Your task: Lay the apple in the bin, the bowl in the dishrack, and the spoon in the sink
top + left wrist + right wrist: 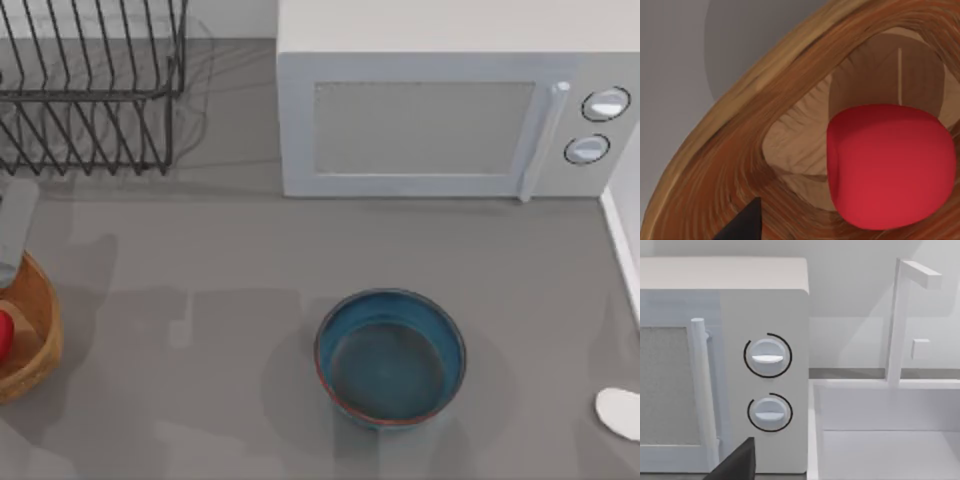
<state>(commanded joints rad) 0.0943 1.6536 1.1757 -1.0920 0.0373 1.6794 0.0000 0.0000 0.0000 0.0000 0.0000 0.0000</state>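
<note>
**Apple over the bin, two items still waiting**

Nearest the camera in the left wrist view, the apple fills the lower part of the picture, with the wood-grained inside of the bin curving around and behind it. One dark tip of a finger pokes in beside it, but whether the fingers are clamped on the fruit or have let it go, I cannot tell. In the top view the left arm reaches in at the left edge of the surface, above the bin, and a sliver of the apple shows inside the bin's rim.

The risk here is one of judgement. If the apple is held high and off-centre when released, it could strike the thick rim and roll out onto the surface. If it is already down, a lift with the fingers too narrow could drag it back up.

Further out, the bowl sits upright in the middle of the surface, untouched. Its glossy wall may slip in a pinch, and it has a long way to travel to the dishrack at the far left, where the prongs could catch its edge and tip it.

The spoon lies at the right edge, flat and small, hard to pinch. The right arm's view faces the microwave and the sink beside it; its fingers' state I cannot tell.
</note>
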